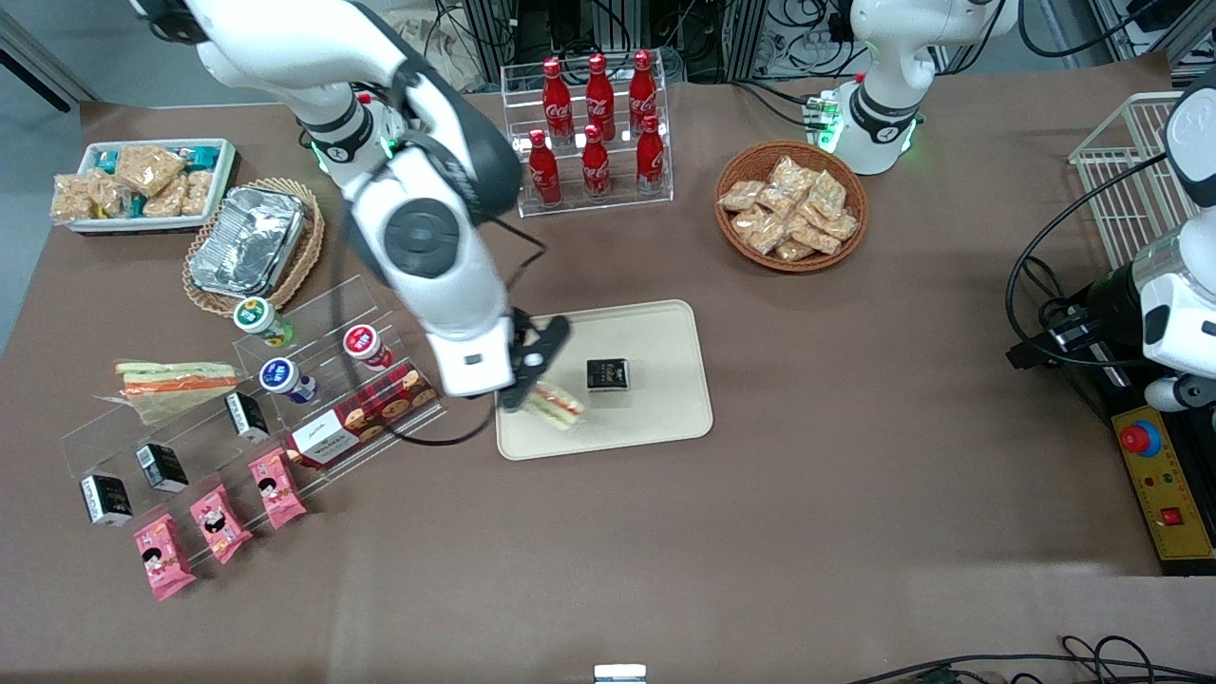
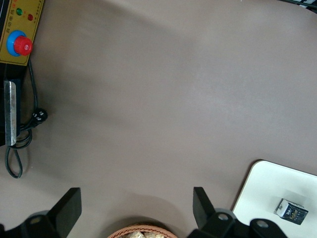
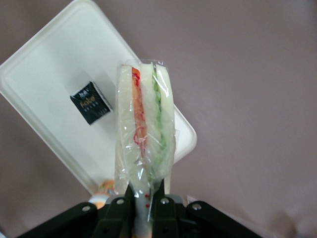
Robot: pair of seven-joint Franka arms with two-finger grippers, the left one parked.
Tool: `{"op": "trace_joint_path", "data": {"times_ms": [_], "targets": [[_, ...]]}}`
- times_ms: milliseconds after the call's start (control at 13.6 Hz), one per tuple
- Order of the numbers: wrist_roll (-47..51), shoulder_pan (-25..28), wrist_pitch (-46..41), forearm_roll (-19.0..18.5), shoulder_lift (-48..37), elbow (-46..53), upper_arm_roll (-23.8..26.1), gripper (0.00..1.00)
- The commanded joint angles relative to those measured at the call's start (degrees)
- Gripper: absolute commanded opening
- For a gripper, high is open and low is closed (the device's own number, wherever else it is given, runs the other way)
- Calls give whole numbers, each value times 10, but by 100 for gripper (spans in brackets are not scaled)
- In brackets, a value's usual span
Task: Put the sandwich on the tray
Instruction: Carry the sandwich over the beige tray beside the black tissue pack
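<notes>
We've got the black two-finger gripper [image 3: 141, 203] pinching the clear-wrapped triangular white-bread sandwich [image 1: 555, 406] with orange-red and green filling, held over the lower-left corner of the big flat cream-beige plastic tray [image 1: 665, 328], mid-frame in the front view. Only things in the tray are a small black box [image 1: 607, 374] and a small jar with orange on it. Brown tabletop [image 1: 807, 494] underneath.

Sandwich [image 1: 556, 406] held in pincer [image 1: 528, 391] above tray [image 1: 665, 418] edge, small box [image 1: 607, 374] on tray beside it
</notes>
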Motion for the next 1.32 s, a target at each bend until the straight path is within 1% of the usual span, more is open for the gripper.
{"op": "trace_joint_path", "data": {"times_ms": [0,147,513,660,1027,1100,1173,1247], "targets": [[-20,33,38,-48,44,9,-4,15],[-49,57,81,-65,77,9,-4,15],[-77,64,153,-85,109,-19,-5,15],[-77,71,167,-99,110,-33,-5,16],[-74,71,190,-101,130,-34,-7,18],[-74,71,194,-105,133,-34,-7,35],[-72,70,198,-109,137,-34,-7,62],[-71,70,199,-108,140,-34,-7,84]]}}
